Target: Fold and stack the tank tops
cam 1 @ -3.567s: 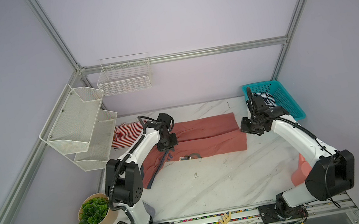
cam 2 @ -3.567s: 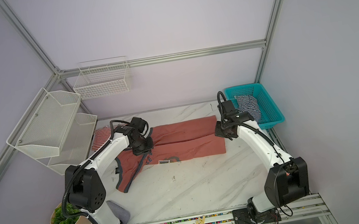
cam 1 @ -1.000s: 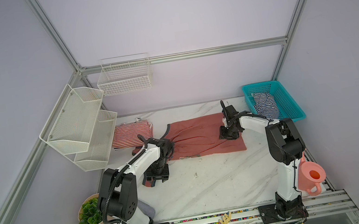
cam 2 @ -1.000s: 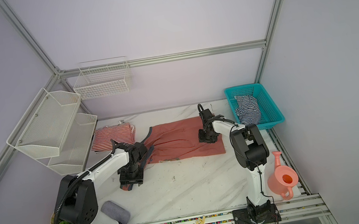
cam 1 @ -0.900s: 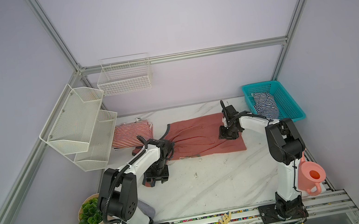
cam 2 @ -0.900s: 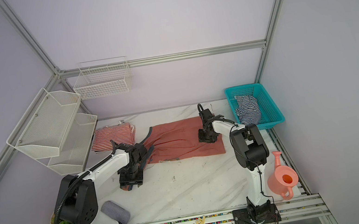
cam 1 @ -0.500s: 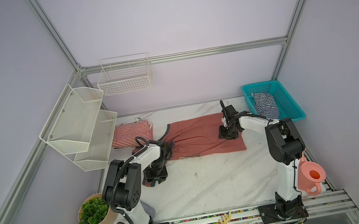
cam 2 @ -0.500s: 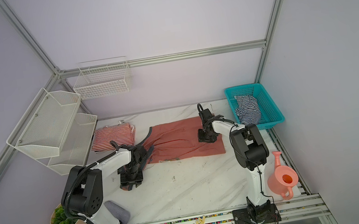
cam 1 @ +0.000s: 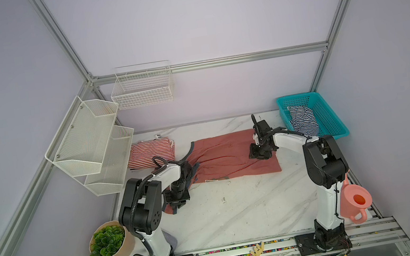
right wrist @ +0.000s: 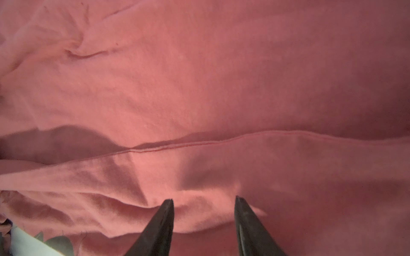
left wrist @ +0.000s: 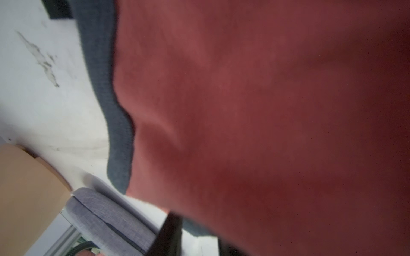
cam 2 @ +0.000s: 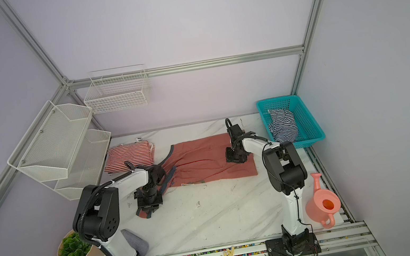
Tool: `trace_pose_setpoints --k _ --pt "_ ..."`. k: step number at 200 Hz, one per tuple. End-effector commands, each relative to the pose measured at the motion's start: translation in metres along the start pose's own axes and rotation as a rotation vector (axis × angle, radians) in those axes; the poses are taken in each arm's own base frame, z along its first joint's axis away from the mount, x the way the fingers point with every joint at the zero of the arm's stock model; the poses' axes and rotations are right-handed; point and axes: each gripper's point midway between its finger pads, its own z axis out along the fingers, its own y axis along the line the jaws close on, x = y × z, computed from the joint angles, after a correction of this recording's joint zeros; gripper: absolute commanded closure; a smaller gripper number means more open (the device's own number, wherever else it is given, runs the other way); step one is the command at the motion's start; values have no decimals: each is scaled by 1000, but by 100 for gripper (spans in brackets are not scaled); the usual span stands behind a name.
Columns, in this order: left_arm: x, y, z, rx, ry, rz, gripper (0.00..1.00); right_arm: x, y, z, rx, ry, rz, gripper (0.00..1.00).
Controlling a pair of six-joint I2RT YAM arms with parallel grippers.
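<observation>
The salmon-red tank top lies on the table, long axis left to right in both top views. The left pincer is at its near-left strap end under draped cloth, closure not discernible. The right pincer presses the opposite end, half-parted, clamping nothing.

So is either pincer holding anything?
Left pincer sits at the red top, strap end; grip cannot be told. Right pincer rests open on it.
</observation>
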Motion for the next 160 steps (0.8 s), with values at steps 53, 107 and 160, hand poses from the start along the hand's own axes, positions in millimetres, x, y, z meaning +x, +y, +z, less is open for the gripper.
trace_pose_setpoints --k 53,107,160 --pt "-5 5 -17 24 -29 36 100 12 -12 11 42 29 8 54" --pt "-26 25 -74 13 -133 55 100 24 -32 26 125 74 26 63" --pt "-53 47 -86 -17 -132 61 100 32 -46 28 185 84 38 63"
